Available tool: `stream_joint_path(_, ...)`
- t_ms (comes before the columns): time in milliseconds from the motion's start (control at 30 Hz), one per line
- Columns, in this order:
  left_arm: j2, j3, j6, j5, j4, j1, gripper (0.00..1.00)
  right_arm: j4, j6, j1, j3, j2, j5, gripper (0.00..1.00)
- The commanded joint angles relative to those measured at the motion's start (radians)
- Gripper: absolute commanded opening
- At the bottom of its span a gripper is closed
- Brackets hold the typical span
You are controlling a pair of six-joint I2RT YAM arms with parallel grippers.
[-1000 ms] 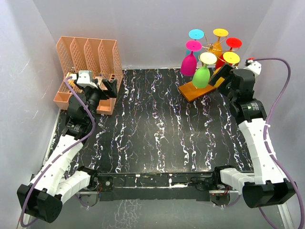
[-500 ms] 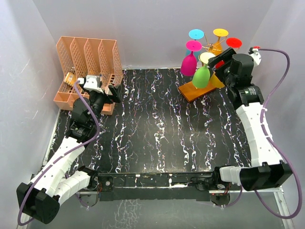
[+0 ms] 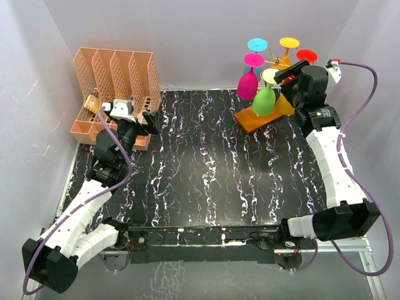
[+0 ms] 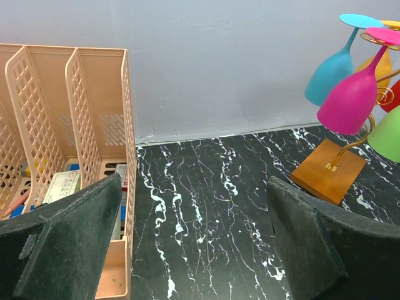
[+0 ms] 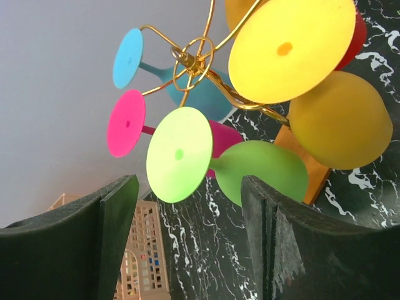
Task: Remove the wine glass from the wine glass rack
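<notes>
The wine glass rack point(image 3: 277, 62) is a gold wire stand on an orange-brown base point(image 3: 255, 119) at the back right. Several coloured wine glasses hang upside down from it. A green wine glass point(image 3: 264, 100) hangs on the near side, with a magenta one point(image 3: 248, 84) beside it. My right gripper point(image 3: 289, 73) is open, raised beside the rack's right side. In the right wrist view the open gripper point(image 5: 187, 240) is just below the green glass point(image 5: 262, 172) and its foot point(image 5: 179, 154), touching neither. My left gripper point(image 3: 145, 116) is open and empty, far left.
A peach plastic file organizer point(image 3: 115, 75) stands at the back left, just behind my left gripper; it also shows in the left wrist view point(image 4: 100, 112). The black marbled tabletop point(image 3: 206, 169) is ringed by grey walls. The rack's base point(image 4: 328, 170) shows in the left wrist view.
My right gripper has risen and swung left toward the rack's top, closing in on the green glass. My left arm shifted slightly right early on, then held still.
</notes>
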Motion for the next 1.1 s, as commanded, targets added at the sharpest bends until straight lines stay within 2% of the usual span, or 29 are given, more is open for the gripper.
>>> stream_joint_path(0,-0.020,-0.002,0.020,-0.010,0.044,-0.005,0.97,0.083,0.019,-0.004,0.049,0.007,0.044,0.71)
stream_joint_path(1067,-0.001,-0.015,0.030,-0.032,0.064,-0.006,0.97,0.102,0.051,-0.005,0.041,0.094,0.040,0.53)
